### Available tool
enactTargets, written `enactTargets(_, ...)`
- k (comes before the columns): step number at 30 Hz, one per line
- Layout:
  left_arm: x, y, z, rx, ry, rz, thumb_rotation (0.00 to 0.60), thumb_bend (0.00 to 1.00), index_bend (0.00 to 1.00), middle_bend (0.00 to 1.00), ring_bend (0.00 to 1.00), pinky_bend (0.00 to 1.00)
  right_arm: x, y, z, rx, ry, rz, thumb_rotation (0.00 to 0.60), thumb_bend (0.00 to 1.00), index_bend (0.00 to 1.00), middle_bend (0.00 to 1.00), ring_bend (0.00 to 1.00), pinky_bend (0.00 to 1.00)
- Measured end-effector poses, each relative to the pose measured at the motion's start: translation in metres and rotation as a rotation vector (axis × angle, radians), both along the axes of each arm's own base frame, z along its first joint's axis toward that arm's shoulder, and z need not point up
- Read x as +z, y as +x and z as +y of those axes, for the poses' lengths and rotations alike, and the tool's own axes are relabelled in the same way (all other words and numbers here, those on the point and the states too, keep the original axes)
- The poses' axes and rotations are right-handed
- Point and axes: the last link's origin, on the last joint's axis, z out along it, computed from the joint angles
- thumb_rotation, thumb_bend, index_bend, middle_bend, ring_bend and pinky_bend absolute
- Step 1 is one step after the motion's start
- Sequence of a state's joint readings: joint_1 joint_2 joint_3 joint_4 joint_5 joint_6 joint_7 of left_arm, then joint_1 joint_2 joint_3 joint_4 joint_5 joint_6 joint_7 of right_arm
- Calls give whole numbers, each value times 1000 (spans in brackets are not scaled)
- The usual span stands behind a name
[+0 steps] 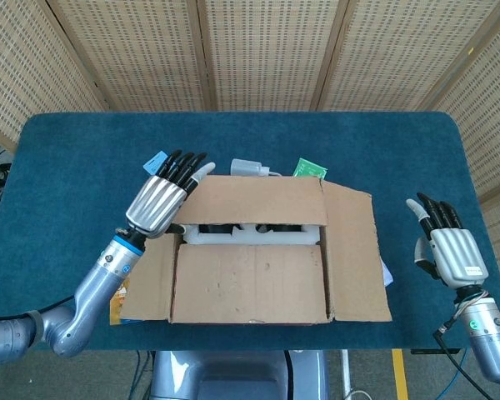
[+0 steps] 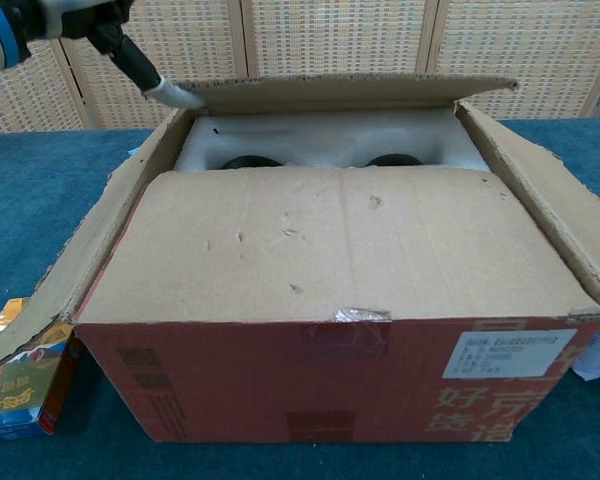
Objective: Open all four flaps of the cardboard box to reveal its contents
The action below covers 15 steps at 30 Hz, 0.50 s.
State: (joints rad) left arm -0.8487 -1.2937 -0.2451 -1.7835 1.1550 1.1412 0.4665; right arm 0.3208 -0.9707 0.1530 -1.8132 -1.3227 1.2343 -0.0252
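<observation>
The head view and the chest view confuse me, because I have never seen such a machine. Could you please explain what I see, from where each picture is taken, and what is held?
These are two metal arms, each ending in a robot hand. The head view looks down from above; the chest view looks forward from lower, close to the cardboard box.

The box stands on a table with a blue cloth. Its two side flaps are open, its near flap lies closed, and its far flap is raised, showing white foam with dark round things in it.

The left robot hand touches the far flap's corner with a fingertip. The right robot hand is beside the box, holding nothing.

Behind the box lie a small blue packet and a green packet.
</observation>
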Motion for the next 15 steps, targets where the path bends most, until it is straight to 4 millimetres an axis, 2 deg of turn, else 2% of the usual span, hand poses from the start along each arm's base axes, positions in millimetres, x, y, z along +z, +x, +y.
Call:
enactTargets(4,25,6,14,-20,82,-27,533,212,0,0,0,0,1,1,0,1,-2,0,600,853,0,0,0,0)
enactTargets(15,53,28,43,-75,199,-27,532,212,0,0,0,0,1,3,0,2,-1,2,600,852,0,0,0,0)
